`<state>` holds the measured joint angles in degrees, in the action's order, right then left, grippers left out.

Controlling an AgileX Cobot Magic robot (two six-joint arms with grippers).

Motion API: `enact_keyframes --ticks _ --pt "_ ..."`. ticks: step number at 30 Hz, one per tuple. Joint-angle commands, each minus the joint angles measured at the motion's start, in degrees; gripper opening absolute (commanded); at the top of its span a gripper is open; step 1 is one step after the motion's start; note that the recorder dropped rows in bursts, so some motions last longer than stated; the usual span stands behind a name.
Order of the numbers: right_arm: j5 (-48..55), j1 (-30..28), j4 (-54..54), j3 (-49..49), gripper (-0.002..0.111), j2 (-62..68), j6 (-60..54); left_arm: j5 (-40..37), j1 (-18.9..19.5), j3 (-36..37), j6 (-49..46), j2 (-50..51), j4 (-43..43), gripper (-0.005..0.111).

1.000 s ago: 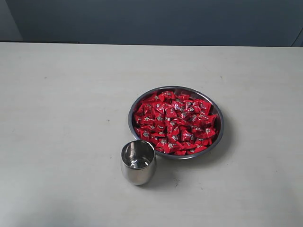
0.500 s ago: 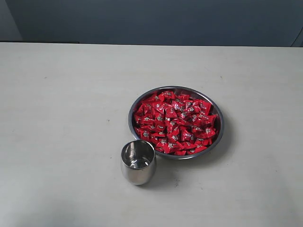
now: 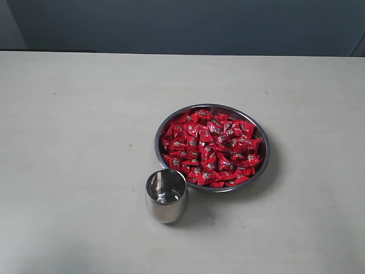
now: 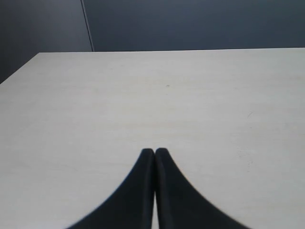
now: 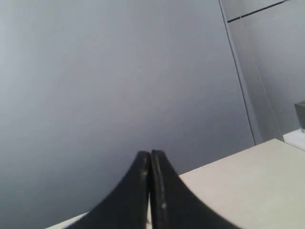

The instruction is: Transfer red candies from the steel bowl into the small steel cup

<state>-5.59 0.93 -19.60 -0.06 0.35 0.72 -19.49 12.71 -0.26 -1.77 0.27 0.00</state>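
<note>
Well, red candies (image 3: 210, 147), tiny pale print unreadable; in steel bowl (image 3: 267, 153)

You get soft, even light on the pale table (image 3: 74, 142); bowl (image 3: 212, 105) and cup (image 3: 165, 210) throw faint shadows to their right. The cup's inside glints. The left claw (image 4: 154, 151) and right claw (image 5: 150, 153) show as dark, soft-edged silhouettes.

The bowl (image 3: 266, 160) stands on the table (image 3: 74, 142). The candies (image 3: 210, 147) lie in the bowl, heaped across its floor. The cup (image 3: 166, 196) stands upright on the table, in front of the bowl and to its left, just beside the bowl's rim; contact cannot be determined.
</note>
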Motion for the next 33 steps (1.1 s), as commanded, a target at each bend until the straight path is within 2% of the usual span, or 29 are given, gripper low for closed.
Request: enact_keyframes --ticks 1,8,11,18,23,29,33 --pt "-5.31 -0.24 -0.44 0.06 0.000 -0.35 0.68 0.58 -0.27 0.26 0.08 -0.27 -0.35 0.000" --pt "-13.20 -0.24 -2.54 0.06 0.000 -0.35 6.01 0.58 -0.27 0.26 0.08 -0.27 -0.35 0.000" --pt "-13.51 -0.24 -8.12 0.06 0.000 -0.35 10.95 0.58 -0.27 0.26 0.08 -0.27 -0.35 0.000" --pt "-11.65 -0.24 -6.99 -1.70 0.000 -0.35 11.62 0.58 -0.27 0.26 0.08 -0.27 -0.35 0.000" --pt "-1.06 -0.24 0.80 -13.30 0.000 6.27 11.62 0.58 -0.27 0.26 0.08 -0.27 -0.35 0.000" --pt "13.40 0.72 11.11 -32.71 0.000 30.27 10.12 0.58 -0.27 0.26 0.08 -0.27 -0.35 0.000" --pt "21.26 6.48 9.64 -46.99 0.000 46.30 -3.73 0.58 -0.27 0.26 0.08 -0.27 -0.35 0.000"
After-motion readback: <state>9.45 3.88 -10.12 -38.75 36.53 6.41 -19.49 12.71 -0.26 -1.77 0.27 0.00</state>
